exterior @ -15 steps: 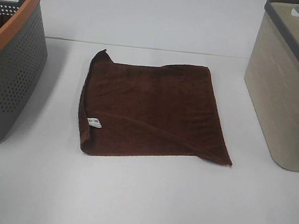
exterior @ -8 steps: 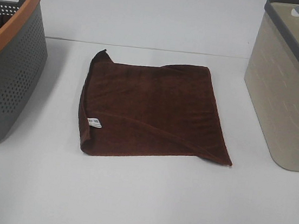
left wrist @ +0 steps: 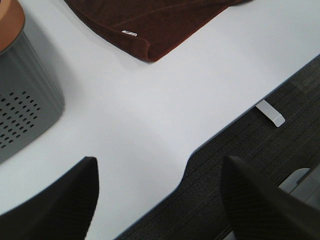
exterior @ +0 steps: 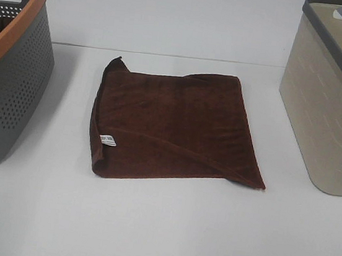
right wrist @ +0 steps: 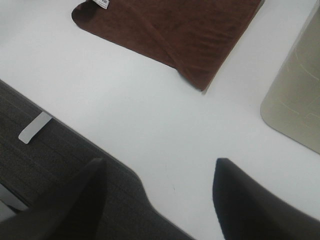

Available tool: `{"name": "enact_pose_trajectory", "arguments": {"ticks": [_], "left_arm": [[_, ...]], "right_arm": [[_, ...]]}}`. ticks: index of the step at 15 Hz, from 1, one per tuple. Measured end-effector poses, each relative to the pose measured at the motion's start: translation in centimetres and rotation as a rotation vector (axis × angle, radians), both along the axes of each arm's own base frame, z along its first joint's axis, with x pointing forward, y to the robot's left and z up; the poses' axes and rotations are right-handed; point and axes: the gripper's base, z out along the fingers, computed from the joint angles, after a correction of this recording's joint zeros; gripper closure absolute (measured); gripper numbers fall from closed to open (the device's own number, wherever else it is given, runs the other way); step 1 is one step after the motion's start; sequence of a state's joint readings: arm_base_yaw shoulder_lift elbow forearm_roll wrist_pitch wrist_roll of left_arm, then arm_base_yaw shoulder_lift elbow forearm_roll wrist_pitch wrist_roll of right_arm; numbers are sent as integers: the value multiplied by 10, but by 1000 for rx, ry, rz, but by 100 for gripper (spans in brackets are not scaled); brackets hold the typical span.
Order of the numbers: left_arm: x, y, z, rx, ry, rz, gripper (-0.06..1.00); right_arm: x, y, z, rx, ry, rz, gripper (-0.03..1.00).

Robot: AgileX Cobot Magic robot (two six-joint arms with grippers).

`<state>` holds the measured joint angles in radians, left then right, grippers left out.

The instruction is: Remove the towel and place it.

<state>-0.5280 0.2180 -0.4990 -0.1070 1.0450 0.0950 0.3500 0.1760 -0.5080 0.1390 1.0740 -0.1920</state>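
**Towel flat on the table, both grippers clear of it**

The towel (exterior: pixel 174 127) lies spread on the white table (exterior: pixel 159 226), about midway between the two baskets and touching neither. It is dark brown and roughly square, with a fold line running across its near part and its far left corner curled up a little. A small white tag (exterior: pixel 107 139) sits at its left edge, near the front corner.

At the left stands a grey perforated basket (exterior: pixel 5 101) with an orange rim. At the right stands a beige basket (exterior: pixel 325 116) with a dark grey rim and a handle slot in its far wall.

Neither arm shows in the high view. The left gripper (left wrist: pixel 157 200) hangs over the table's front edge with its fingers (left wrist: pixel 65 207) spread wide and nothing between them; the towel's tagged corner is well apart from it. The right gripper (right wrist: pixel 155 200) also hovers above the front edge, its fingers (right wrist: pixel 250 205) spread wide and empty. Both grippers' fingertips show in the wrist views, but their height above the table is hard to judge.

Dark carpet (left wrist: pixel 260 160) shows below the table edge.
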Motion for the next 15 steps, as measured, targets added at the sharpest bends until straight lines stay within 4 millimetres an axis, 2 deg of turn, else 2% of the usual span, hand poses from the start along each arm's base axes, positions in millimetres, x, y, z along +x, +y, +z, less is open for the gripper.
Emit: {"name": "enact_pose_trajectory", "arguments": {"ticks": [13, 15], "left_arm": [[-1, 1, 0, -4, -6, 16, 28], [4, 6, 0, -3, -7, 245, 28]], "right_arm": [[-2, -1, 0, 4, -15, 1, 37], [-1, -1, 0, 4, -15, -45, 37]]}}
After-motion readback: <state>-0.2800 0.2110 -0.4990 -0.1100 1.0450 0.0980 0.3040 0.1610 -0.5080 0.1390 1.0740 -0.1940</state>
